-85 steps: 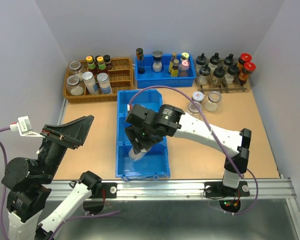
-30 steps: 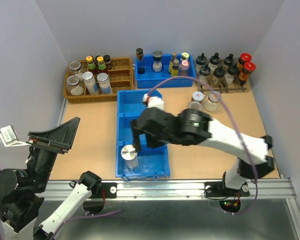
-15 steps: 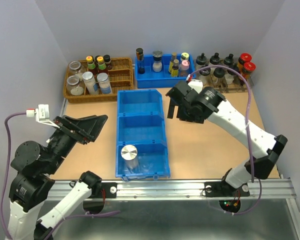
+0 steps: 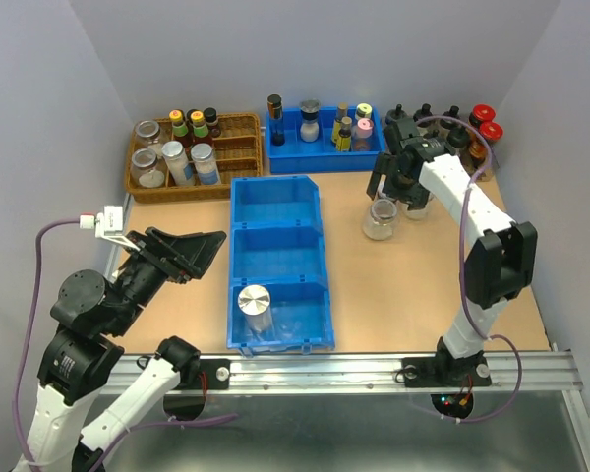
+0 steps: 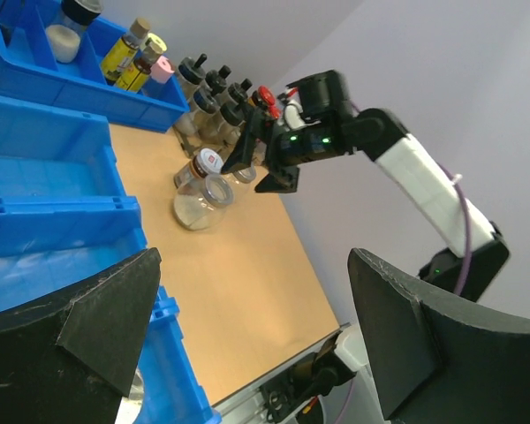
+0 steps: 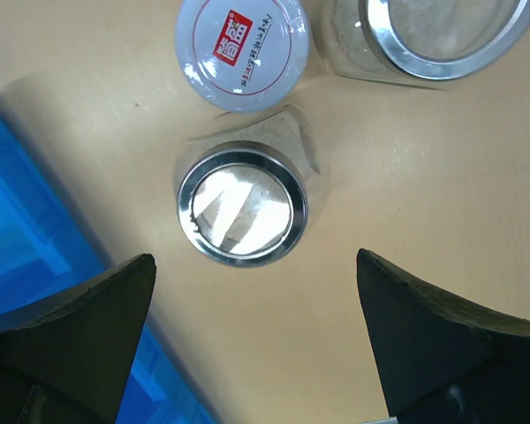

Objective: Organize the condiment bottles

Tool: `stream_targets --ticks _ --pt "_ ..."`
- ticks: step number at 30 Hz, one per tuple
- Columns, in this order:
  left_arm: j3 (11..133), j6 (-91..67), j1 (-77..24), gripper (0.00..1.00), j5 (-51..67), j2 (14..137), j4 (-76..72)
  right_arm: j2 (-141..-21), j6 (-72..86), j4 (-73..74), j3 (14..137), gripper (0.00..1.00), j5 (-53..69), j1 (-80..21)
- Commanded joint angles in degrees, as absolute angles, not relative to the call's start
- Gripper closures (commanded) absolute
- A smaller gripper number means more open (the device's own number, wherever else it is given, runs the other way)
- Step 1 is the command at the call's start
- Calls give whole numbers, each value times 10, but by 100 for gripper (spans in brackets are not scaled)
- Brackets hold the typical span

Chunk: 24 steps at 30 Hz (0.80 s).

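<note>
Three of the small glass jars stand bunched to the right of the blue bin [image 4: 275,200], level with its far compartment. The silver-rimmed jar [image 6: 241,215] is closest to the bin. The red-and-white-topped jar [image 6: 241,53] stands just behind it, so near that I cannot tell whether they touch. The third jar [image 6: 433,35] sits off to that one's side. The silver-lidded jar [image 4: 255,300] stands upright in the bin's nearest compartment.

The right gripper [image 4: 395,185] hangs over the bunch with its jaws spread as wide as they go and nothing in them, and the silver-rimmed jar lies roughly between the fingers. The crowding looks like the main danger. A descent that reaches slightly too far from the bin could nudge the red-and-white-topped jar or tip it into its neighbour. Smooth round glass could also slip or twist out if the pinch lands off-centre or too high on the rim.

The left gripper [image 5: 252,265] waits left of the bin, also wide open and empty.
</note>
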<state>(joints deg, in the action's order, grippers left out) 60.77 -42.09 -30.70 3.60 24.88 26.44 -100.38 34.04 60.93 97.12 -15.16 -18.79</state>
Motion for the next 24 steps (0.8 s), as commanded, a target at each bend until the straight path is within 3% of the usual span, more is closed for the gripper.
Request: stream_targets --ticks 1,24 --pt "609 -420 -308 1 25 235 218 -1034 285 575 991 0 -88 -173" --pt "601 -411 -308 1 9 243 219 -1078 238 539 944 4 -47 -145"
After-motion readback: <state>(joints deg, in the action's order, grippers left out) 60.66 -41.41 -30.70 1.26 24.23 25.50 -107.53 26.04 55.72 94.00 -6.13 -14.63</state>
